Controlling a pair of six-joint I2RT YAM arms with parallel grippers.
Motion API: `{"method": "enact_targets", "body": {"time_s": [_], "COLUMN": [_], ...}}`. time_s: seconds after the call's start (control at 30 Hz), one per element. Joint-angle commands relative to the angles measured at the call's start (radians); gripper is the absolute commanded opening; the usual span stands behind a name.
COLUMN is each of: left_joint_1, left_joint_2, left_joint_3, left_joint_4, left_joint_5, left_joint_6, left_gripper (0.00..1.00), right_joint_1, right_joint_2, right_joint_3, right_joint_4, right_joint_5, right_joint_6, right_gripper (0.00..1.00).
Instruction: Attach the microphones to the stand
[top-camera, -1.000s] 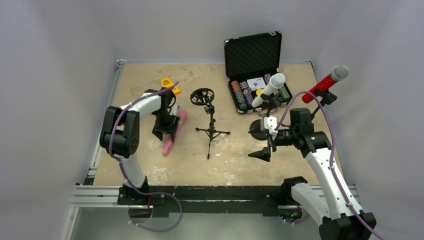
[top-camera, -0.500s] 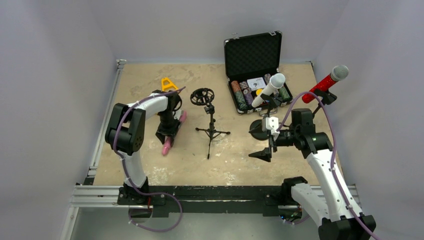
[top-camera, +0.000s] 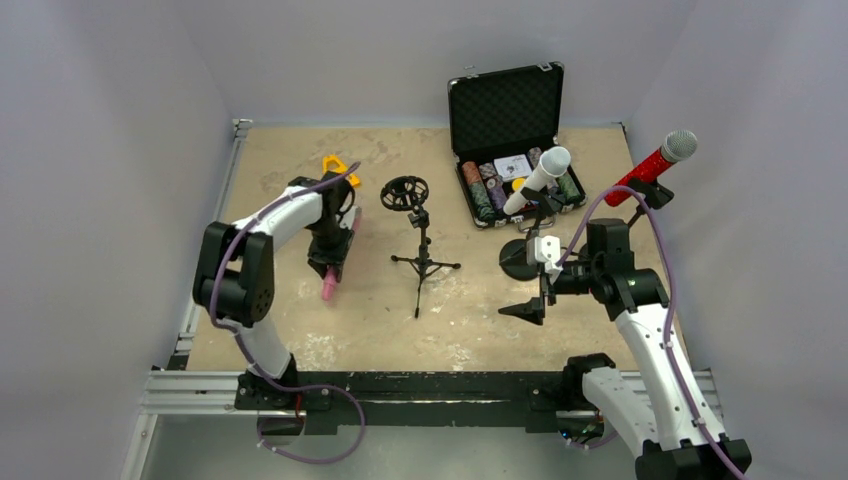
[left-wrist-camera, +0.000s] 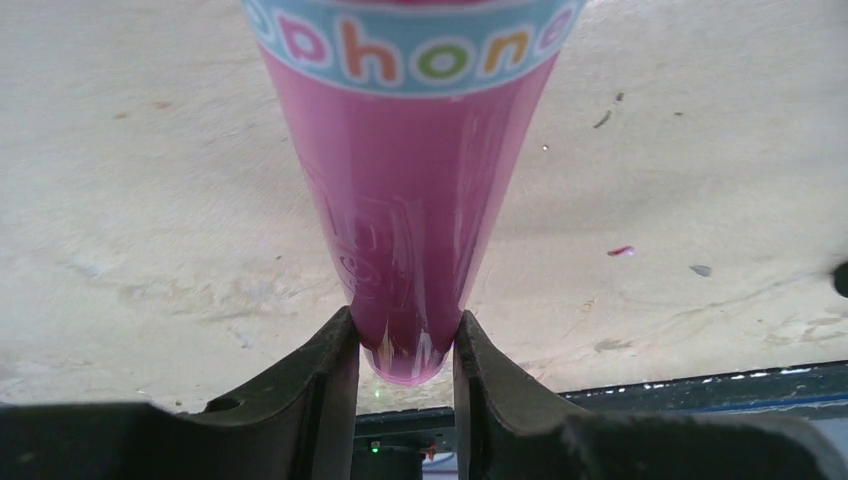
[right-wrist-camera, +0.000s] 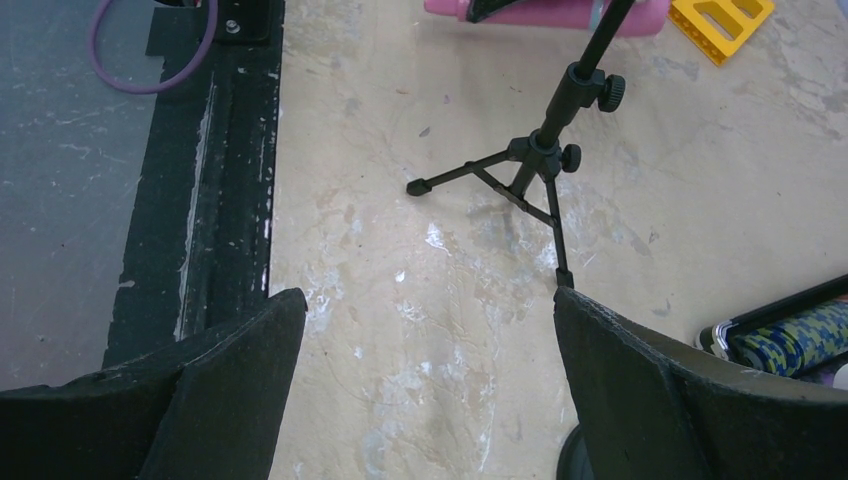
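The pink microphone (left-wrist-camera: 410, 200) is held just above the table left of the empty tripod stand (top-camera: 421, 262), which carries a round black mount (top-camera: 404, 192). My left gripper (left-wrist-camera: 405, 350) is shut on its narrow tail end, both fingers touching it. In the top view the left gripper (top-camera: 330, 255) covers most of the pink microphone (top-camera: 328, 290). The white microphone (top-camera: 541, 173) and the glittery red microphone (top-camera: 655, 160) each sit tilted in a holder at the right. My right gripper (top-camera: 526, 285) hangs open and empty right of the tripod stand (right-wrist-camera: 540, 150).
An open black case (top-camera: 505, 110) with poker chips stands at the back right. A yellow triangular piece (top-camera: 338, 165) lies behind the left gripper. The white microphone's round stand base (top-camera: 514, 258) is close beside my right gripper. Grey walls enclose the table.
My left gripper's jaws have narrowed onto the pink microphone's tail, and the left arm has shifted slightly over it. The right arm has barely moved.
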Motion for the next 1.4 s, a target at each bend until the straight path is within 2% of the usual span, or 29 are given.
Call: {"method": "enact_targets", "body": {"time_s": [0.0, 0.2, 0.6, 0.83, 1.07, 1.37], "left_joint_1": [0.032, 0.042, 0.043, 0.042, 0.042, 0.042], "left_joint_2": [-0.192, -0.36, -0.733, -0.911, -1.002, -1.026], "left_joint_3": [-0.001, -0.066, -0.167, -0.193, -0.186, -0.179], "left_joint_4": [0.045, 0.107, 0.219, 0.305, 0.346, 0.354], "left_joint_5": [-0.003, 0.11, 0.204, 0.273, 0.309, 0.317], "left_joint_6": [-0.009, -0.047, -0.079, -0.093, -0.11, -0.102], "left_gripper": [0.0, 0.0, 0.0, 0.0, 0.0, 0.0], "right_joint_1": [-0.004, -0.005, 0.003, 0.044, 0.1, 0.199], "right_joint_2": [-0.006, -0.009, 0.049, 0.052, 0.079, 0.1], "right_joint_3": [0.032, 0.045, 0.185, 0.254, 0.314, 0.34], "right_joint_4": [-0.005, -0.044, -0.344, -0.383, -0.394, -0.323], "right_joint_5": [-0.033, -0.03, 0.031, 0.071, 0.094, 0.131], "right_joint_6": [-0.014, -0.027, -0.186, -0.171, -0.136, -0.038], "right_gripper": [0.97, 0.97, 0.98, 0.98, 0.98, 0.98]}}
